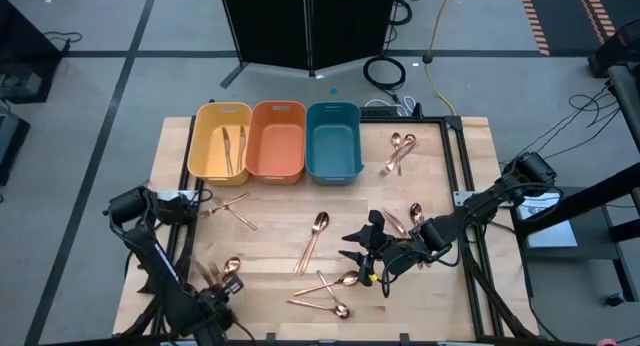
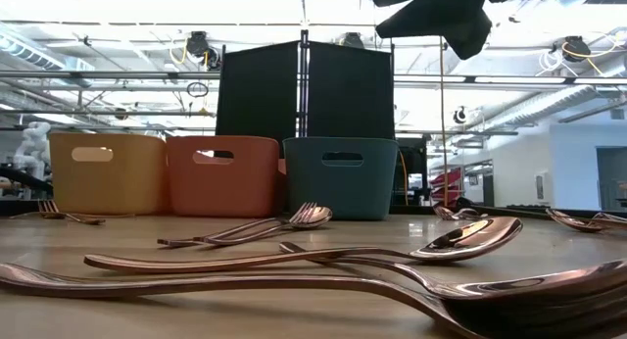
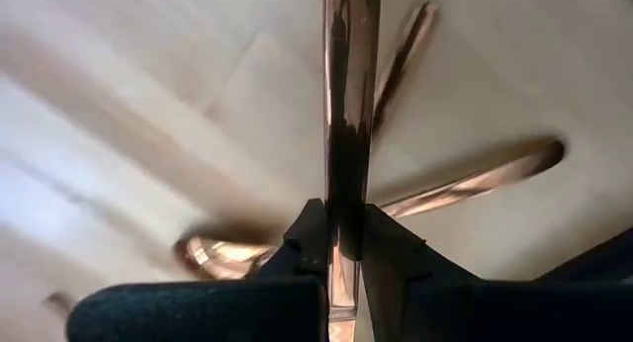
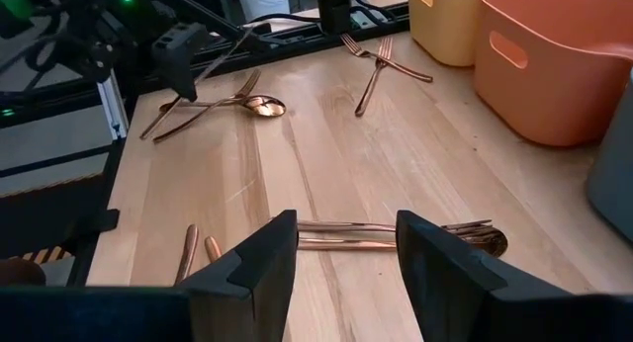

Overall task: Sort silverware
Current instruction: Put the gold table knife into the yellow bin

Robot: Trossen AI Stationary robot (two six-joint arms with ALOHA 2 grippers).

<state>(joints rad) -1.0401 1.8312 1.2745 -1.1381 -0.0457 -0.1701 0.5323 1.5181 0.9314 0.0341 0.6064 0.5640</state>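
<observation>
Copper silverware lies scattered on the wooden table: a spoon and fork at the centre, crossed spoons near the front edge, forks at left, and more pieces beside the teal bin. My left gripper is low at the near left corner, shut on one copper piece. My right gripper hovers open above the table right of centre. In its wrist view the open gripper frames a fork and spoon lying below it. The yellow bin holds knives. My left gripper pinches a slim copper handle between its two fingers. The piece runs straight forward, out past the fingertips and along the fingers. It crosses over other pieces lying on the table. Its far end is out of view.
The yellow bin, an orange bin and a teal bin stand side by side at the table's far edge. More spoons lie beside the right arm. Bare wood shows between the bins and the centre pieces.
</observation>
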